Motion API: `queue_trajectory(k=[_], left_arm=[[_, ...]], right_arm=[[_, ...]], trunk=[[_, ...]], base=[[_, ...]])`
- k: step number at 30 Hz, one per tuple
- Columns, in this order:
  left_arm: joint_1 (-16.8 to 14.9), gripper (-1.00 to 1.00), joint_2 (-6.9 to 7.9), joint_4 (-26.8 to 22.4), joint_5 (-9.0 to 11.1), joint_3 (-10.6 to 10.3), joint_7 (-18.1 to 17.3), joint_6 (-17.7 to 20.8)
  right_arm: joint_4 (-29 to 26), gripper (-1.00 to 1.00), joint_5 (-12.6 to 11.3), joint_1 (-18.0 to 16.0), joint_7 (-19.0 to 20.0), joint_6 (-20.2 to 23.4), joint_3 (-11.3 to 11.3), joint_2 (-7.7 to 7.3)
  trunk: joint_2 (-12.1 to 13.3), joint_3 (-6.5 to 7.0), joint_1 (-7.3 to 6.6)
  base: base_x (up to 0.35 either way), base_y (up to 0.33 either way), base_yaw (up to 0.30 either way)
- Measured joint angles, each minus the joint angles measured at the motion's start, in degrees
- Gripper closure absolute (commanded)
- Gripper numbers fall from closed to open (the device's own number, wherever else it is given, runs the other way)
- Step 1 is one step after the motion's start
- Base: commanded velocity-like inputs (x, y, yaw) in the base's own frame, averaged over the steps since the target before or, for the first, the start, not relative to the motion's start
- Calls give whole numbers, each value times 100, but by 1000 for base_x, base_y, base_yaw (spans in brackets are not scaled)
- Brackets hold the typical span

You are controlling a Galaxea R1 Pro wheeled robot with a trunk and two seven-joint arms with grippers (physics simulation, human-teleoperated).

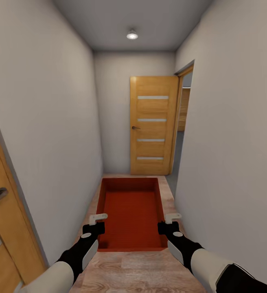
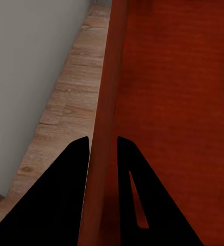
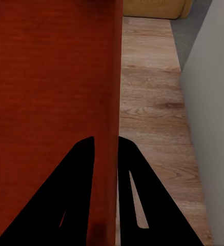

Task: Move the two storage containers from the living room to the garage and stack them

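One orange-red storage container (image 1: 131, 209) hangs in front of me over the wood-plank hallway floor, held by both arms. My left gripper (image 1: 96, 228) is shut on its left wall (image 2: 104, 128), one finger on each side of the thin wall. My right gripper (image 1: 169, 227) is shut on the right wall (image 3: 116, 102) in the same way. The bin's open top faces up and its inside is bare. The garage is out of view.
I am in a narrow hallway with pale walls close on both sides. A wooden door (image 1: 154, 126) stands at the far end, beside an open doorway (image 1: 184, 122) on the right. Another wooden door (image 1: 3, 228) is near my left.
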Motion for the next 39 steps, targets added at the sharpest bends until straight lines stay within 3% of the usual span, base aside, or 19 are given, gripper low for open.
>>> queue_trajectory(k=[39], left_arm=[[1,100,1,1,10,-19,11,27]], right_arm=[[45,100,-55,0,22,-8,17,11]], trunk=[[0,0,0]], base=[[323,0,0]])
